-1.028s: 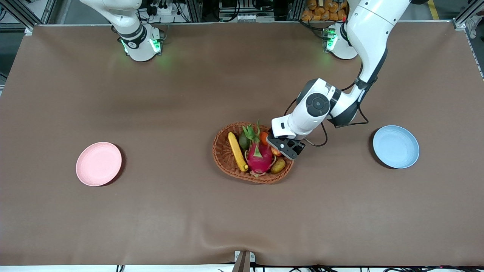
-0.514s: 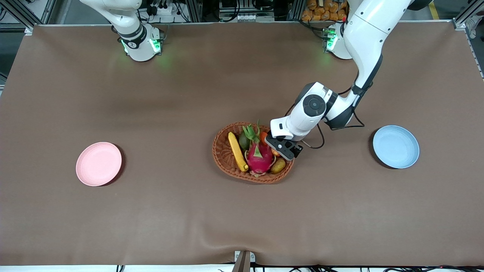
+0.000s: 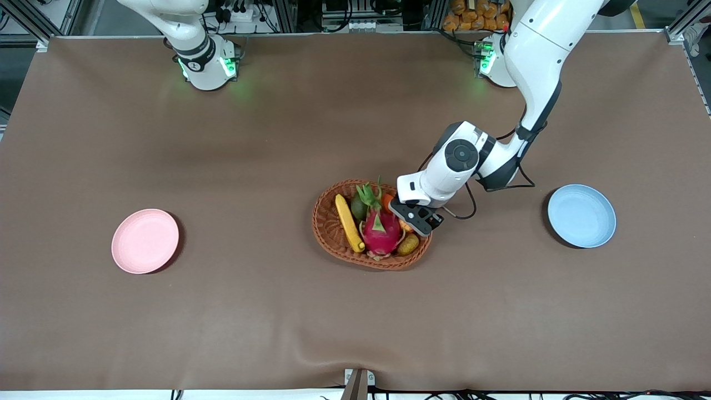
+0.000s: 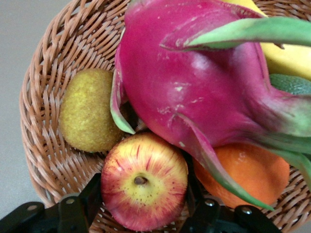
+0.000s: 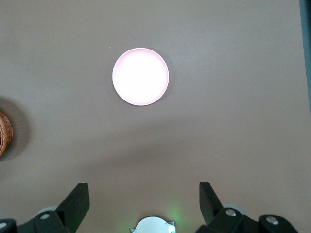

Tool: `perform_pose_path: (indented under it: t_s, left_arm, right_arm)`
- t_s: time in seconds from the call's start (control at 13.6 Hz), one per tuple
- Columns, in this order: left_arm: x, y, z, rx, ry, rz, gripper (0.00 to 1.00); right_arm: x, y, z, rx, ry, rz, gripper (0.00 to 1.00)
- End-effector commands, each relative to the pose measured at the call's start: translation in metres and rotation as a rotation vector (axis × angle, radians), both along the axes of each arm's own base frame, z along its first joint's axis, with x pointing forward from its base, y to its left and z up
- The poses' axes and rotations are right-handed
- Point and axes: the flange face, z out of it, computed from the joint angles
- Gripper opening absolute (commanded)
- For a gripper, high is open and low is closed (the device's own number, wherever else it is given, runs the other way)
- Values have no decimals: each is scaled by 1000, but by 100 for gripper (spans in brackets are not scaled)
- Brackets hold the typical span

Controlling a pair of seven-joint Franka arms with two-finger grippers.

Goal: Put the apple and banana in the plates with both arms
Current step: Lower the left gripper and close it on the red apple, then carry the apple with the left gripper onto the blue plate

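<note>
Brown table, left jaws closing around the apple in the basket; right arm waiting.

Front view: woven basket [image 3: 371, 224] at table centre holds banana [image 3: 349, 223], dragon fruit [image 3: 381, 229], kiwi [image 3: 409, 243]. Left gripper [image 3: 414, 218] is down at the basket's 3 o'clock edge, toward the left arm's end; the apple [image 3: 406, 225] is mostly hidden under it. Pink plate [image 3: 145, 241] sits toward the right arm's end, blue plate [image 3: 581, 215] toward the left arm's end, both bare.
Left wrist view: left gripper [image 4: 143, 204] with jaws closing at both flanks of the apple [image 4: 144, 180], which rests in the basket [image 4: 48, 126] touching the dragon fruit [image 4: 194, 92], kiwi [image 4: 89, 110] just beside, an orange fruit [image 4: 248, 171] under the dragon fruit's leaves.
Right wrist view: right gripper [image 5: 144, 204] high over the table, jaws wide and holding nothing, pink plate [image 5: 141, 76] below.
</note>
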Motion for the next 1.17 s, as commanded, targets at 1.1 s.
perform_pose_path:
  t_s: [1.1]
  left_arm:
    - [47, 260, 171, 172, 178, 439, 46]
  right_arm:
    - [34, -6, -3, -47, -118, 39, 100]
